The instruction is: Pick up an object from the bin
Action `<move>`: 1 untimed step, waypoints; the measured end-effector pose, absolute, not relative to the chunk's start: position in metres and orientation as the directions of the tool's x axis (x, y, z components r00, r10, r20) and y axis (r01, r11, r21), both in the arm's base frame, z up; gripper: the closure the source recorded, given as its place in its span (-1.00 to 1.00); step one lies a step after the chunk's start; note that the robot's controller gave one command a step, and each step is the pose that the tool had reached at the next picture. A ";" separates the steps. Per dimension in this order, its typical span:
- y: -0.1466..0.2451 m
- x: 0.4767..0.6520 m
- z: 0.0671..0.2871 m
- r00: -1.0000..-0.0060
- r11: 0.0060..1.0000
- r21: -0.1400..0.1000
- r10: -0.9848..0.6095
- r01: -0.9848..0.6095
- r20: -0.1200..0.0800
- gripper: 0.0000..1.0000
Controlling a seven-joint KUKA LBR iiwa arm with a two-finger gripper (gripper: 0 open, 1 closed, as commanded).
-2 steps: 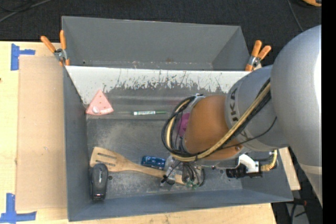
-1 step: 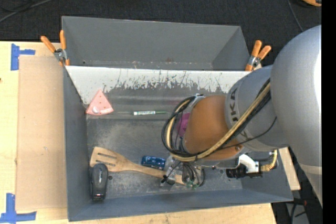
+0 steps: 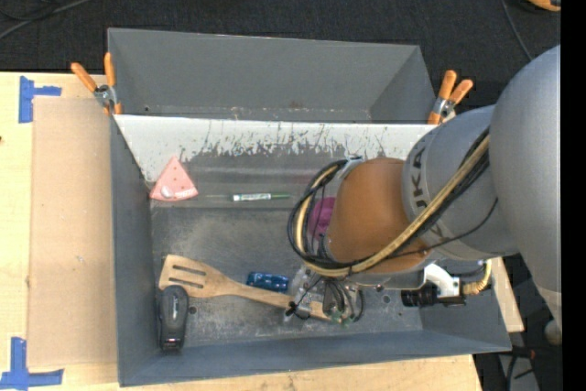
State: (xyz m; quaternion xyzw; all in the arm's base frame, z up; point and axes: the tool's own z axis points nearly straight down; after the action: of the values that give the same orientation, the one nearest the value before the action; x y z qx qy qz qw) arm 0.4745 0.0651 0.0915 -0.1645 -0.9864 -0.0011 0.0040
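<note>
Nothing lifted yet I'd say: claw [image 3: 316, 299] sits low at the handle end of the wooden spatula [image 3: 233, 288] by the front of the bin [image 3: 238, 330], can't tell if it's open or closed

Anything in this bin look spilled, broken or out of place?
Nothing stands out. The wooden spatula, black mouse, pink wedge and pen lie loose on the bin floor, none visibly broken. The back wall is scratched, which looks like ordinary wear.
</note>
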 end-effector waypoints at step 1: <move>0.065 0.474 0.115 -0.946 0.946 0.000 0.324 0.324 0.010 1.00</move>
State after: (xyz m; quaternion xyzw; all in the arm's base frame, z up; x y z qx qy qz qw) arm 0.4742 0.0650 0.1153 -0.1641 -0.9864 -0.0010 0.0050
